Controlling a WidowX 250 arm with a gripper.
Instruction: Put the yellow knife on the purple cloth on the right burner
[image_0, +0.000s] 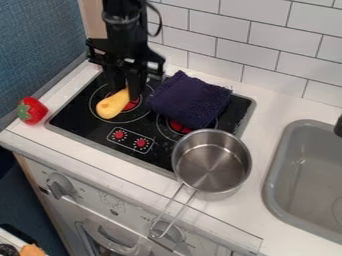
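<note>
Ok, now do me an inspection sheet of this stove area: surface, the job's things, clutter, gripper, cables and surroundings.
Surface: black stovetop set in a white counter
Yellow thing: rounded and bulbous, not knife-shaped, at the left burner
Purple cloth: lies bunched, partly covering the right burner
Clutter: metal pot at the stovetop's front right corner, its handle towards the counter's front; red strawberry left of the stovetop
Gripper: at the yellow thing's narrow end; grip unclear
Cables: black cable curving beside the arm
Surroundings: grey sink at right, white tiles behind, blue wall at left
Spills: nothing seen
</note>
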